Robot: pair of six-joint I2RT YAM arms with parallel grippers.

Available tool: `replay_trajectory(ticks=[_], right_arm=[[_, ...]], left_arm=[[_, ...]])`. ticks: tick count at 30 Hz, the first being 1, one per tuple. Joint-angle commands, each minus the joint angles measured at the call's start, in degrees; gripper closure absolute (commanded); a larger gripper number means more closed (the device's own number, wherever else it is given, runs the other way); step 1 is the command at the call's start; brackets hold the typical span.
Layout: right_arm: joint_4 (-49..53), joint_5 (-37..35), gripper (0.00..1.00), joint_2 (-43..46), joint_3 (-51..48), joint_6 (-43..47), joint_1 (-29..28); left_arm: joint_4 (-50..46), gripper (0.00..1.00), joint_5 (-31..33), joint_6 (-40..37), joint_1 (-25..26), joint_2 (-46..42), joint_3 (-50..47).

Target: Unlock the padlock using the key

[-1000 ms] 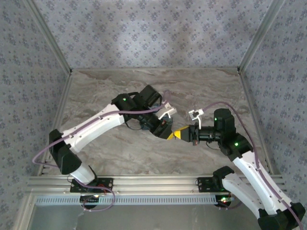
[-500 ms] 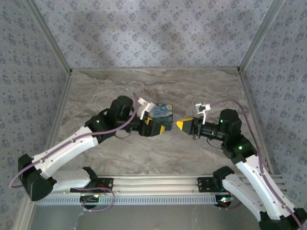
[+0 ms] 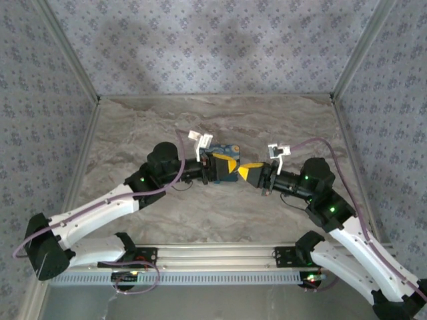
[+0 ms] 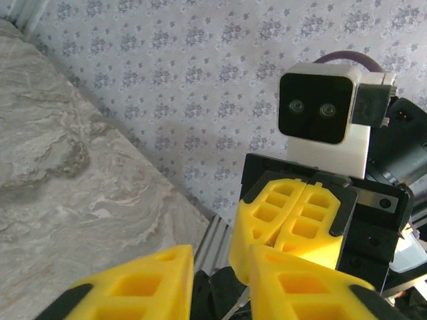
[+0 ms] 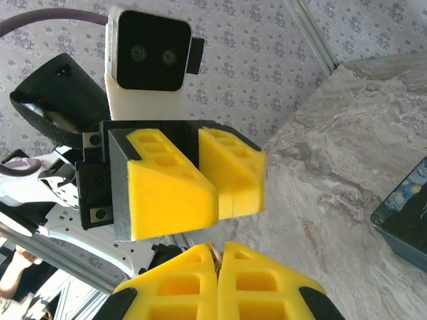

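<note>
right gripper (image 3: 244,171) clamped shut, contents unclear, faces left gripper (image 3: 229,169) tip to tip along a left-right line just on the near side of the blue tin (image 3: 227,151); left jaws a slit apart around a silvery sliver (image 4: 242,308), maybe the padlock, too small to tell.

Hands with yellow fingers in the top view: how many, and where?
2. The left hand is over mid-table by the blue tin; the right hand faces it, tips almost touching.
</note>
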State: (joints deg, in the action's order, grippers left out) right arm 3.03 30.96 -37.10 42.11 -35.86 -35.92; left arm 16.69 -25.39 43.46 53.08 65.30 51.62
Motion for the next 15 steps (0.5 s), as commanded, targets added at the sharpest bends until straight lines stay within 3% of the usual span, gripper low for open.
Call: replay_trajectory(ticks=[1,9,12,15], right_arm=[[-2.81,-2.65,1.0,1.19,-0.63,-1.58,-0.56],[-2.28,-5.11,1.0,2.1,-0.37,-1.56,-0.55],[-1.34,-6.48,1.0,2.38,-0.58,-1.41,-0.5],[-1.54,-5.93,1.0,2.39,-0.79,-1.65,-0.46]], left_arm=[[3.28,0.76,-2.28,-0.14,0.85,0.84,2.87],[3.07,0.76,-2.95,-0.55,1.5,0.94,3.23],[4.08,0.68,-2.98,-0.4,1.53,0.46,2.82],[4.49,0.66,-3.01,-0.63,1.52,0.06,2.61]])
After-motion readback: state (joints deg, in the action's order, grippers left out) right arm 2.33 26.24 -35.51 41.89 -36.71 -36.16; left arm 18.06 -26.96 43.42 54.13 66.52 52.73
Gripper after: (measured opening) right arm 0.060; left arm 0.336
